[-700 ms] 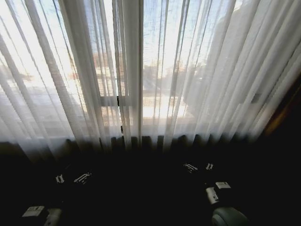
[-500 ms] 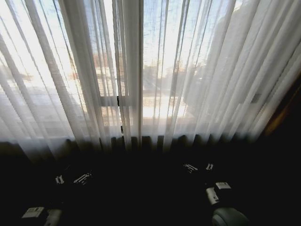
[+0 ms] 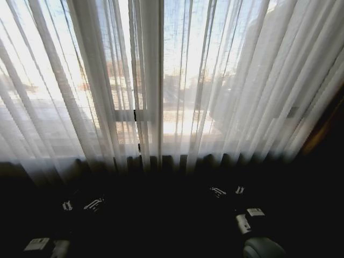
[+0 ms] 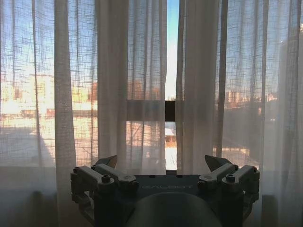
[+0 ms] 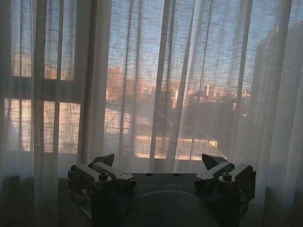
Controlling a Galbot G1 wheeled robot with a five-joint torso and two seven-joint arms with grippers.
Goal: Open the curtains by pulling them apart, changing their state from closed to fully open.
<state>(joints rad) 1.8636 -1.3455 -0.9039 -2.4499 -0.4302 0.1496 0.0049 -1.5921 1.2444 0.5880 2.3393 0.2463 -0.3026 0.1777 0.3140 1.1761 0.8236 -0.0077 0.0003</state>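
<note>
Across the window ahead of me, almost nothing had changed over the last 0.7 s: the 2 curtains [image 3: 161, 86] hung where they were, and only the bits of arm low in the head view had drifted a touch, so I judged the pull had not yet begun and the task was at its start. My left gripper [image 4: 165, 163] sat low, short of the cloth, its jaws spread wide with nothing between them, facing the thin gap where the panels met. My right gripper [image 5: 158, 161] was likewise spread and empty, facing the right panel. Both panels were sheer white, loosely woven, falling in long vertical pleats, with the black window bar [image 4: 169, 111] showing through the slit.
</note>
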